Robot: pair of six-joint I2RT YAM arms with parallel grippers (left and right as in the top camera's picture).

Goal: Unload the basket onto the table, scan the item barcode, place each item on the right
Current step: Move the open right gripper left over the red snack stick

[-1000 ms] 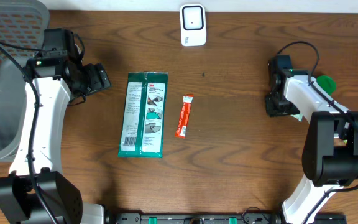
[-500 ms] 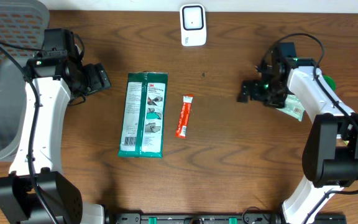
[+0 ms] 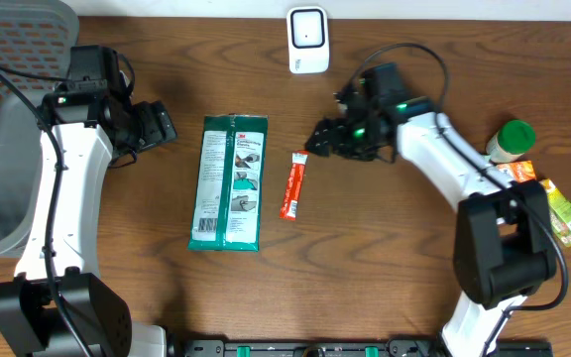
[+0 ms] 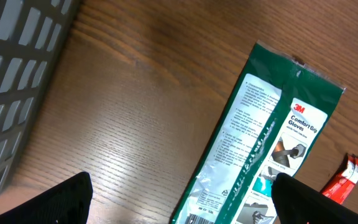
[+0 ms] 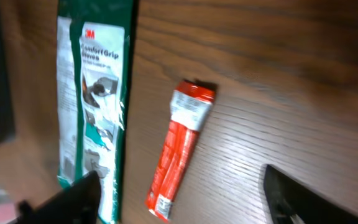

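Note:
A white barcode scanner (image 3: 307,40) stands at the table's back edge. Two items lie mid-table: a green 3M glove pack (image 3: 228,183) (image 4: 263,146) (image 5: 95,99) and, to its right, a slim red sachet (image 3: 293,184) (image 5: 183,146) (image 4: 347,180). My right gripper (image 3: 321,139) (image 5: 184,203) hovers open just above and right of the sachet's top end, with nothing between its fingers. Left of the glove pack, near its top corner, my left gripper (image 3: 162,127) (image 4: 179,202) hangs open and empty.
A grey mesh basket (image 3: 8,149) (image 4: 17,74) sits at the far left. At the right edge stand a green-capped bottle (image 3: 512,139), an orange packet (image 3: 519,171) and a green packet (image 3: 567,212).
My right arm has swung from the table's right side leftward to the red sachet, and its jaws have opened. The left arm and both items have not moved.

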